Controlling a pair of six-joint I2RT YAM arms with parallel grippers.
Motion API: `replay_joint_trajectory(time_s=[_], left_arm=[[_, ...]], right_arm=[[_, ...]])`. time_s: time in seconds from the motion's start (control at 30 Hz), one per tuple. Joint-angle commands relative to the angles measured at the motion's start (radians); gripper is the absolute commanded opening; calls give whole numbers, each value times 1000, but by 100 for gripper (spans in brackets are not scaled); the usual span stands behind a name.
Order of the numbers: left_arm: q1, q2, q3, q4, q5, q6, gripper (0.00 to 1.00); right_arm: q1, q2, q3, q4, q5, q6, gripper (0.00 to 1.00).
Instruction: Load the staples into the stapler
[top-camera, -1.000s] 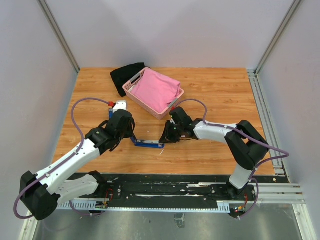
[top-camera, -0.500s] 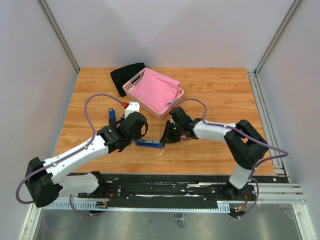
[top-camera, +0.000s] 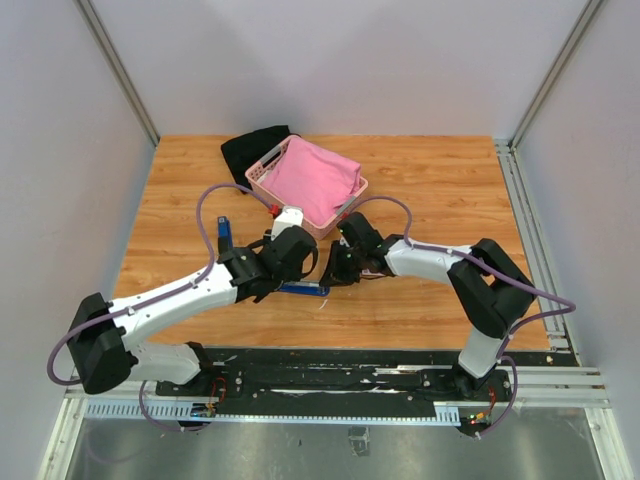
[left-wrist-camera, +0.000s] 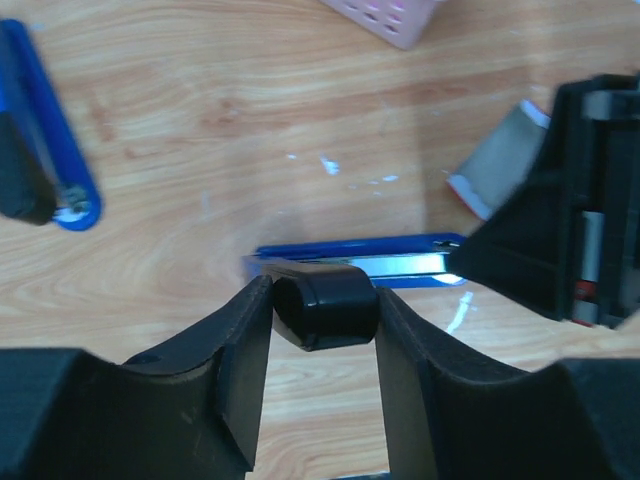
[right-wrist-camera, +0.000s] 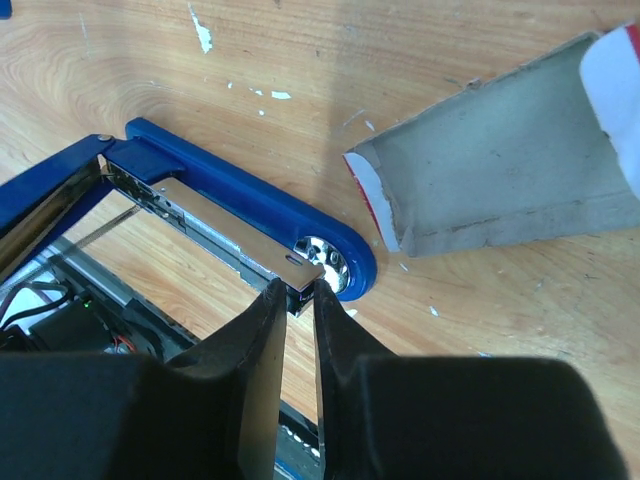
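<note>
Lying opened out on the wooden table (top-camera: 430, 200), the blue stapler (top-camera: 300, 288) sits between your two arms, just in front of the pink basket (top-camera: 262, 180).

Your right gripper (right-wrist-camera: 295, 295) is pinched together on the front tip of the stapler's metal magazine (right-wrist-camera: 200, 215), one finger on each side of it.

Your left gripper (left-wrist-camera: 322, 295) is at the opposite end, its fingers (left-wrist-camera: 245, 340) close on either side of a black end block (left-wrist-camera: 325, 312). You cannot tell from the wrist view whether they press on the block or only flank it.

The white carton (right-wrist-camera: 500, 190) with red print lies on its side, just beside the stapler's rounded front and open toward it, showing a grey cardboard inside. The staples themselves cannot be made out in any view.

A separate blue piece (top-camera: 224, 232) lies on the table to the left, apart from the stapler. A pink cloth (top-camera: 315, 178) fills the basket, and a black cloth (top-camera: 250, 150) lies against its far left side.
</note>
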Motion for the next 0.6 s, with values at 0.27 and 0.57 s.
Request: replay_joint_trajectory(time_s=[0.27,0.57], left_arm=[[-39,41,20,112,234,-81,62],[-29,-44,-42,230,292,53,81]], right_arm=[[8,37,57,4,29,-33,16],[5,4,88,-34,57,-143,19]])
